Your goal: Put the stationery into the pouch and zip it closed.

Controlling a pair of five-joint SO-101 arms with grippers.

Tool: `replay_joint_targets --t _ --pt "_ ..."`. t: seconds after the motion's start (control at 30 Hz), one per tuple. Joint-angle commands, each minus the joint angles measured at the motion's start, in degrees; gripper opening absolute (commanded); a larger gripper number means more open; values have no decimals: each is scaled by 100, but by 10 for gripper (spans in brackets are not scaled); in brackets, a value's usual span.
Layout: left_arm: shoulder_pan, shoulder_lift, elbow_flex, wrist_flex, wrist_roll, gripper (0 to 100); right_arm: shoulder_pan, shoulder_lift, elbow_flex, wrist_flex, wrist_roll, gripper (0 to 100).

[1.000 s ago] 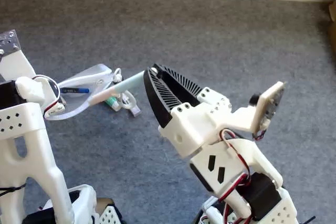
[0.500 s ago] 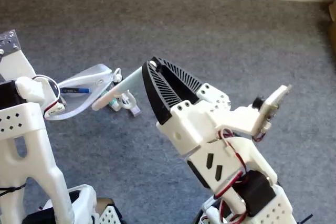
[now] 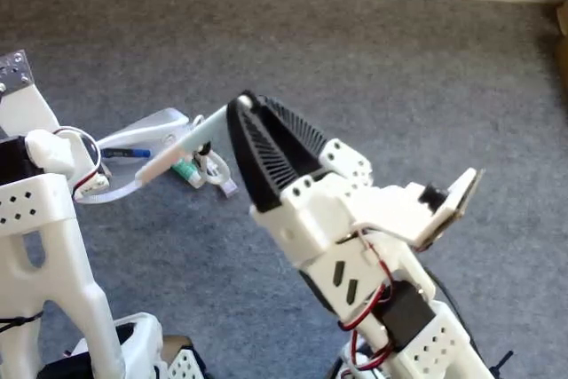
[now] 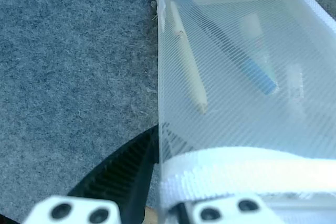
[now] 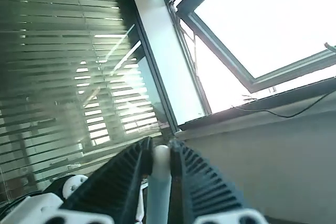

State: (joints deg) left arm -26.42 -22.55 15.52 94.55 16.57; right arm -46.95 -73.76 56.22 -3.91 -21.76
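High view looks down; left wrist hugs the pouch (image 4: 236, 77); right wrist faces windows (image 5: 262, 19).

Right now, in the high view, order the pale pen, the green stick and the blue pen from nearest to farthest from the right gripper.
1. Pale pen, held in the right gripper.
2. Green stick, on the carpet beneath the pen.
3. Blue pen, inside the pouch.

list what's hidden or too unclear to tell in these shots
- High view: the light blue pen overlaps the pouch mouth; in or above it cannot be told.
- High view: the pouch's near end is behind the left arm.
- High view: the small green item beside the pouch is too small to identify.
- Left wrist view: past the pencil and blue pen, the pouch wall blurs the contents.
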Motion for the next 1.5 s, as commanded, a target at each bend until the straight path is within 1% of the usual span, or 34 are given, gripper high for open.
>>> replay_joint_targets --t 0.0,0.1,0.27,0.43,0.63,0.97,1.37,1.47 --pt "-75 84 215 -88 44 7 -418 268 -48 -180 88 8" --pt "-75 84 330 -255 53 7 -479 716 -92 -233 88 8" --pt "-75 84 497 -475 53 7 -470 1262 -215 -936 158 8" --pt "-75 84 488 -475 53 7 -497 1543 -215 -1534 1116 8" --pt "-75 84 479 -475 53 7 -497 1842 -215 -2246 1670 8" --pt "-75 84 479 -475 53 7 -505 2677 -198 -2404 1662 8" --pt "-75 84 479 -475 53 7 -673 2756 66 -2360 1679 14" --pt "-75 84 479 -475 53 7 -673 2756 136 -2360 1688 53"
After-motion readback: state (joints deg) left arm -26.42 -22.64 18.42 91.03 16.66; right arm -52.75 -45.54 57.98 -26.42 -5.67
